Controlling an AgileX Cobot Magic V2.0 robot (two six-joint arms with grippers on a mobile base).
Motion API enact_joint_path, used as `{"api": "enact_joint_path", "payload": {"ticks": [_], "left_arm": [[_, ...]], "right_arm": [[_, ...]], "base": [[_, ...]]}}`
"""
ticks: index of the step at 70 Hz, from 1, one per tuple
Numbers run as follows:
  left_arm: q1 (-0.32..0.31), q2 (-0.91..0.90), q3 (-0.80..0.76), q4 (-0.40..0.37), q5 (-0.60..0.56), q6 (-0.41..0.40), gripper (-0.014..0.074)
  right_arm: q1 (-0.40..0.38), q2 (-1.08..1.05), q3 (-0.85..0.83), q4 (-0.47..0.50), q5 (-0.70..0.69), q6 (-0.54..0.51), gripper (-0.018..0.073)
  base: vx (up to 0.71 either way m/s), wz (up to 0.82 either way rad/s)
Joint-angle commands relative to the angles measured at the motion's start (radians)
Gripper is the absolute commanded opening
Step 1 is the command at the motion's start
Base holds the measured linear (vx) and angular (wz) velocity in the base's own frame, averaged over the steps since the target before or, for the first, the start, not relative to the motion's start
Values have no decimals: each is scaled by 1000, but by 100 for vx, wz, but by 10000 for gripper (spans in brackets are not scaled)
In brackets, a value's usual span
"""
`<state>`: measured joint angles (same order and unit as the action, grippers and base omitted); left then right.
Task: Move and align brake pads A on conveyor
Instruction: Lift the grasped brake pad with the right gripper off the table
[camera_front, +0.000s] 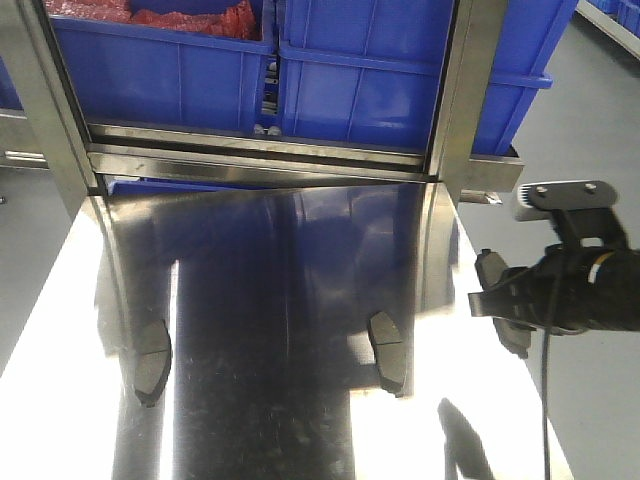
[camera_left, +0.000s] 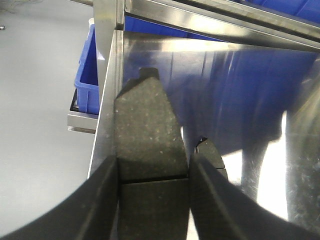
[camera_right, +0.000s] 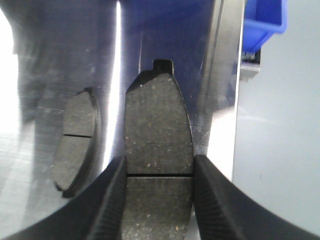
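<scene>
My left gripper (camera_left: 153, 162) is clamped across the waist of one brake pad (camera_left: 147, 120). My right gripper (camera_right: 159, 165) grips a second pad (camera_right: 157, 120) the same way. I judge this narrow-side hold fixes heading: each long axis runs straight ahead, tab forward, grey face up, over the steel bench's (camera_right: 30, 75) side edges. A third pad (camera_front: 152, 362) and a fourth pad (camera_front: 387, 352) lie lengthwise on it. No conveyor shows.

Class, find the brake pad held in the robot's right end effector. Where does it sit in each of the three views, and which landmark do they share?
Exterior front: brake pad at the right, by the edge of the steel table.
Right wrist: centre, clamped in the right end effector.
Left wrist: not in it; the left end effector holds a second pad.
Shared landmark: the steel table.
</scene>
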<state>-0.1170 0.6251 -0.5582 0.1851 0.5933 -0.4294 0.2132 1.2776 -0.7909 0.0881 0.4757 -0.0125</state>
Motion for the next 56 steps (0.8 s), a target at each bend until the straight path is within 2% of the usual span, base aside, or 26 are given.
{"api": "enact_joint_path", "payload": {"ticks": [1,31,56], "left_arm": [[-6,-2,-30,8,-76,-1,174],[-6,-2,-30,8,-76,-1,174],[-6,-2,-30,8,-76,-1,174]], "right_arm": [[-4,-120,7,-2,-75,-4,-7],[-4,-533,180,-6,-149,-8,-6],[-4,-684,236,-6,-160,-8,-6]], "base": [[0,0],[0,0],[0,0]]}}
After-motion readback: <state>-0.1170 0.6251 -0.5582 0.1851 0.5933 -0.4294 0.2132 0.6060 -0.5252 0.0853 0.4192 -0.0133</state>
